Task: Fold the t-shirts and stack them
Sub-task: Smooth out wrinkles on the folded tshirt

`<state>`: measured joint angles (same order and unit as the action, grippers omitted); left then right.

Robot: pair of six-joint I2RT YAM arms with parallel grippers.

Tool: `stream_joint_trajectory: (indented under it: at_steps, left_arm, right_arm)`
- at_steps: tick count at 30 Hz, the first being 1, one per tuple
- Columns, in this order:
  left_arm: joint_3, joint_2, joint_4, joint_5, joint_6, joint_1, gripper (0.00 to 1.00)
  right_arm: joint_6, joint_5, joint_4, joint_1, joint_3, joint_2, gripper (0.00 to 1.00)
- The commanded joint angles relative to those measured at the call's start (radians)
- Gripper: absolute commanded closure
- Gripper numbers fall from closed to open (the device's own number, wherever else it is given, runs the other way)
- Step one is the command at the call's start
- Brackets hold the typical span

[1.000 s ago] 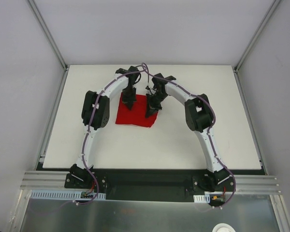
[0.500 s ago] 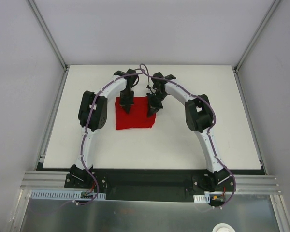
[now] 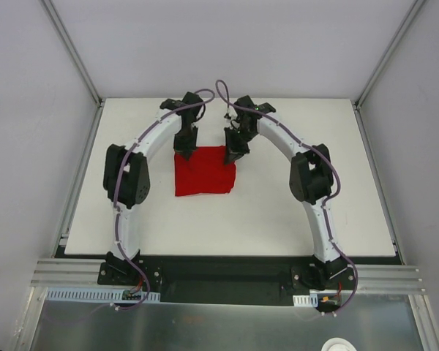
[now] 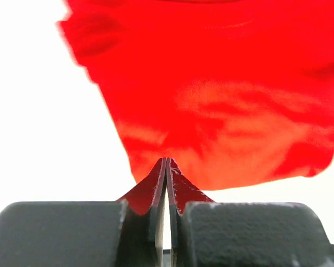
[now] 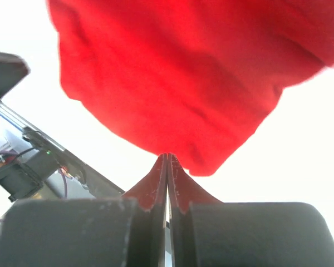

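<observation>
**Red t-shirt folded on tabletop; both sets of jaws shut at its far edge**

Overhead view: one bright red soft-fabric t-shirt (image 3: 203, 174) lies folded into a roughly square pad on the flat white tabletop (image 3: 300, 212). It sits midway between the two arms, toward the far half. The white-and-black left arm (image 3: 126, 177) and right arm (image 3: 311, 177) curve inward over it. The left jaws point down at the pad's far left corner, and the right jaws point down at its far right corner.

Left wrist view: the left jaws are pressed together, with only a hairline slit between them. Their tips meet the edge of the t-shirt (image 4: 222, 100), which fills the upper frame. Bare tabletop (image 4: 39, 139) shows to the left. Whether any cloth is pinched cannot be told.

Right wrist view: the right jaws are likewise closed flat against each other, tips at the rounded edge of the t-shirt (image 5: 172, 78). Bare tabletop (image 5: 300, 144) shows to the right. Dark hardware with cabling (image 5: 33, 167) sits at the left edge. Again, a pinch of fabric cannot be confirmed.
</observation>
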<state>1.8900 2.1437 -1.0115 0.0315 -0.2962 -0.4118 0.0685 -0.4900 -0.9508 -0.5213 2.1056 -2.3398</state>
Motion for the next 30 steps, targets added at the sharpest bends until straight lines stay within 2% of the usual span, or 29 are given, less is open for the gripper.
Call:
stream_joint_trajectory:
  at_steps: [1,6,12,16,25,27,28,29,30]
  left_arm:
    - [0.004,-0.241,-0.016,0.111,0.019,0.004,1.0]
    - [-0.055,-0.323,-0.056,0.171,0.003,0.089,1.0]
    - [-0.203,-0.283,-0.067,0.171,0.038,0.244,1.0]
    - [-0.235,-0.252,-0.058,0.188,0.061,0.284,1.0]
    - [-0.167,-0.249,-0.042,0.122,0.063,0.289,1.0]
    - [-0.134,-0.249,-0.053,0.11,0.063,0.289,0.93]
    - [-0.114,-0.252,-0.056,0.094,0.071,0.291,0.84]
    - [-0.1,-0.258,-0.059,0.087,0.078,0.291,0.67]
    - [-0.086,-0.263,-0.065,0.082,0.083,0.288,0.15]
  right_arm:
    - [-0.016,0.059,0.026,0.024,0.041,0.177,0.99]
    - [-0.007,0.1,0.043,0.09,-0.018,0.215,0.99]
    - [-0.038,0.145,-0.014,0.155,-0.033,0.185,0.99]
    - [-0.044,0.246,-0.086,0.198,-0.044,0.168,1.0]
    - [-0.061,0.307,-0.095,0.257,-0.081,0.221,0.98]
    - [-0.061,0.31,-0.114,0.264,-0.052,0.228,0.82]
    - [-0.061,0.32,-0.124,0.267,-0.039,0.227,0.69]
    - [-0.062,0.329,-0.134,0.268,-0.029,0.229,0.28]
    - [-0.061,0.349,-0.167,0.27,0.015,0.231,0.1]
